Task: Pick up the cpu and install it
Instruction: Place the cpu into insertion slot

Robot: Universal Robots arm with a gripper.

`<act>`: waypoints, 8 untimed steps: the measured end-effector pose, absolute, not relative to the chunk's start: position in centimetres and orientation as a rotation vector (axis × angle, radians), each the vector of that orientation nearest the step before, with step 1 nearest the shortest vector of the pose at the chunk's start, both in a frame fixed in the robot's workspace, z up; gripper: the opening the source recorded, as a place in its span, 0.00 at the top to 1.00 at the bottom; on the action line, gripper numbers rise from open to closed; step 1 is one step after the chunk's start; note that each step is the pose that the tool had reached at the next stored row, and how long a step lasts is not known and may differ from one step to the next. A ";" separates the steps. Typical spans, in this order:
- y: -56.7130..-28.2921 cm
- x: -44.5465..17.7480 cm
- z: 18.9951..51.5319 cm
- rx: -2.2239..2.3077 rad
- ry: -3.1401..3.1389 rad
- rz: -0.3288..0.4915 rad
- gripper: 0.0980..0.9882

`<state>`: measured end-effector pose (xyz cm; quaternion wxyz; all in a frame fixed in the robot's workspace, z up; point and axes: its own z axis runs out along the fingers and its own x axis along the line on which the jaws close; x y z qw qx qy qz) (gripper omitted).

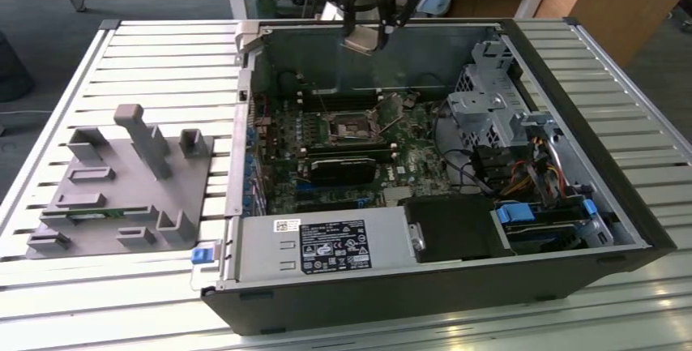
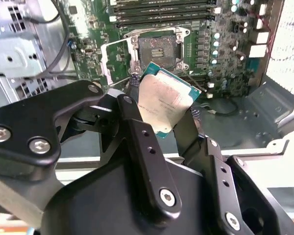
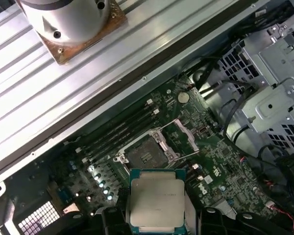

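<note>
Clamping the cpu (image 3: 156, 201) by its edges, the gripper (image 2: 162, 100) hangs over the case (image 1: 433, 298). Pickup is done; the socket (image 3: 146, 152) lies open and empty.

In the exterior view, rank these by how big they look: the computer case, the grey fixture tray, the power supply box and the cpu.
1. computer case, clearly largest.
2. grey fixture tray.
3. power supply box, about as wide as the tray but shallower.
4. cpu, smallest by far; it is raised above the case, but that does not change its rank.
</note>
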<state>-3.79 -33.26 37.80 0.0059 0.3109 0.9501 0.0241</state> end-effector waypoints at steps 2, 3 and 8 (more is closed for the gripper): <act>-33.3 -3.8 37.8 1.026 2.955 0.075 0.51; -33.3 -3.8 37.8 1.053 2.945 0.075 0.51; -33.3 -3.8 37.8 1.185 2.892 0.074 0.51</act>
